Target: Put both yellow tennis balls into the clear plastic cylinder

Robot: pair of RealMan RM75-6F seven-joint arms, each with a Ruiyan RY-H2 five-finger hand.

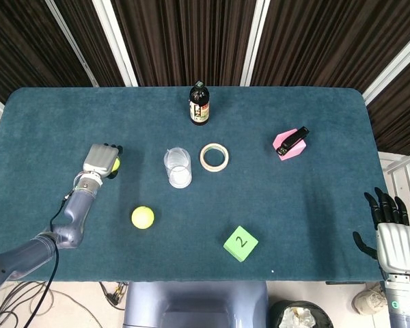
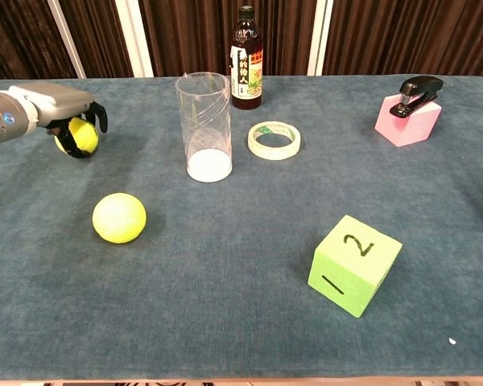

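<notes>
Tennis ball at the table's left side sits wrapped in your left hand; the second ball lies free nearby, clear cylinder upright beyond. Your right hand hangs off-table, fingers spread, holding nothing.

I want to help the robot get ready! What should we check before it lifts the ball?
1. Left hand around the far ball: ok, its fingers curl over it.
2. Ball off the table: cannot tell.
3. Tube upright, top open: ok.
4. Tube empty: ok, no ball inside.
5. Path from ball to tube clear: ok, only bare cloth between.
6. Second ball waiting: ok, on the table, apart from the hand.
</notes>
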